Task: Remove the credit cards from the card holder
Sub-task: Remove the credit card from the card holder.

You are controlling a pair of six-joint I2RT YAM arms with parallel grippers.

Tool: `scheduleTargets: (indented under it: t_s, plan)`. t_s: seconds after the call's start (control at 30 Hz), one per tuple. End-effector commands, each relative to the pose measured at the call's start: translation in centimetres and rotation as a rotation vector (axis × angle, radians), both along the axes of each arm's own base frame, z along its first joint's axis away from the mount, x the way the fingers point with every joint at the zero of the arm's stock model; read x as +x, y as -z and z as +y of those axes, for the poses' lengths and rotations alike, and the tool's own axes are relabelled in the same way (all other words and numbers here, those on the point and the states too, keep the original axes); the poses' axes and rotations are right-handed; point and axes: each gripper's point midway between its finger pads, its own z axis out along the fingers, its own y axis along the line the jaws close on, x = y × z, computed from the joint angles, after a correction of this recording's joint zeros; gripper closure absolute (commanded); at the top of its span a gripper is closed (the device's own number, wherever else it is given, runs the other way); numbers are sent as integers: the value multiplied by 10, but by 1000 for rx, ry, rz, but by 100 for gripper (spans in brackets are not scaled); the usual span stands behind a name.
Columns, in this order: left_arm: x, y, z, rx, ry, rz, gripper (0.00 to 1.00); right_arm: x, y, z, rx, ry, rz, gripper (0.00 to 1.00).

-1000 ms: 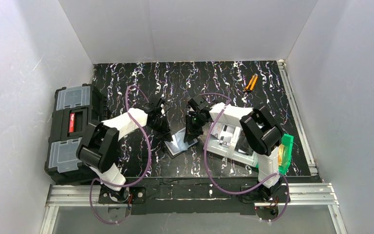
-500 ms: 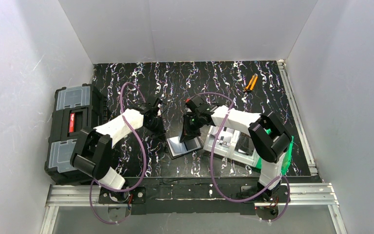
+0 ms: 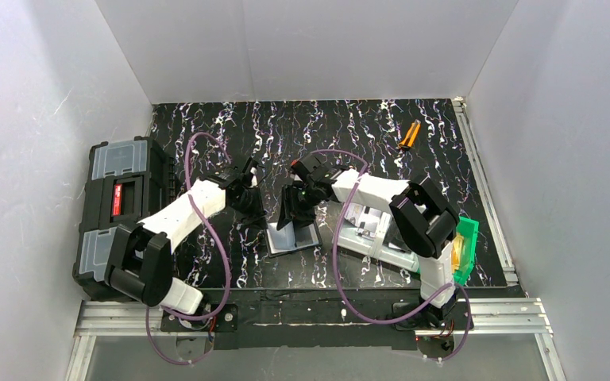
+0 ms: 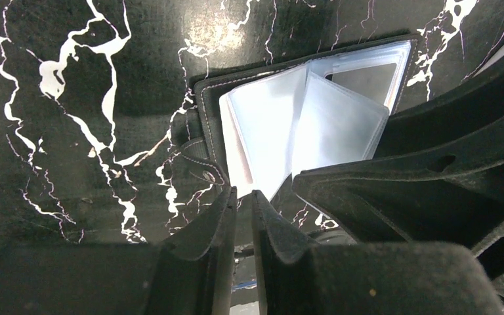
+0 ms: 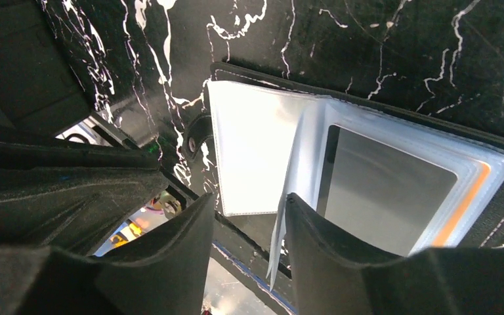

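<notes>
Both arms lean in toward the middle of the table [image 3: 365, 127], wrists tipped down over the card holder [image 3: 292, 238], which lies open and flat not far from the near edge. The left gripper [image 4: 243, 197] is closed to a slit above the holder's edge. The right gripper [image 5: 249, 200] has its jaws apart, astride a clear sleeve leaf [image 5: 295, 164]. In the pockets a silvery card [image 5: 387, 190] faces up, with an orange card [image 5: 469, 203] showing only its edge beneath.

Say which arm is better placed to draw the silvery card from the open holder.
Right. The right hand is open over the sleeves beside the silvery card, while the left hand is shut above the edge of the card holder, not touching it.
</notes>
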Motion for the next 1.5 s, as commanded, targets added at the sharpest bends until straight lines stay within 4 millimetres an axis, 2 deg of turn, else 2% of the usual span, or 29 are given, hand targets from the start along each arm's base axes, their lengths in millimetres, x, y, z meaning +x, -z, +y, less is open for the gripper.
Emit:
scheduleTargets:
  t_s: [0.0,0.1,0.27,0.43,0.67,0.83,1.03,1.2,1.3,1.47]
  plan:
    - [1,-25,5,-8,5,-48,87,3,-20,18,68,-24,-14,46]
    - [0,-35,8,-15,1,-69,86,3,-26,22,72,-29,-24,40]
    - [-1,-53,13,-23,-3,-109,87,0,-26,30,68,-51,-20,36]
    - [-6,-66,14,-42,-1,-131,86,-2,-15,42,61,-74,10,33]
    - [-14,-70,10,-80,5,-129,86,-4,9,51,57,-74,74,31]
    - [-15,-66,2,-122,13,-103,86,-2,1,51,71,-69,56,28]
    - [-11,-68,-8,-166,14,-100,86,11,-30,43,111,-40,-1,22]
    - [-8,-64,-17,-190,24,-81,86,21,-54,26,122,-5,-56,18]
    - [-7,-57,-24,-200,31,-62,86,27,-55,8,106,30,-70,17]
    - [-3,-41,-41,-220,45,-17,86,27,-41,-22,46,77,-63,17]
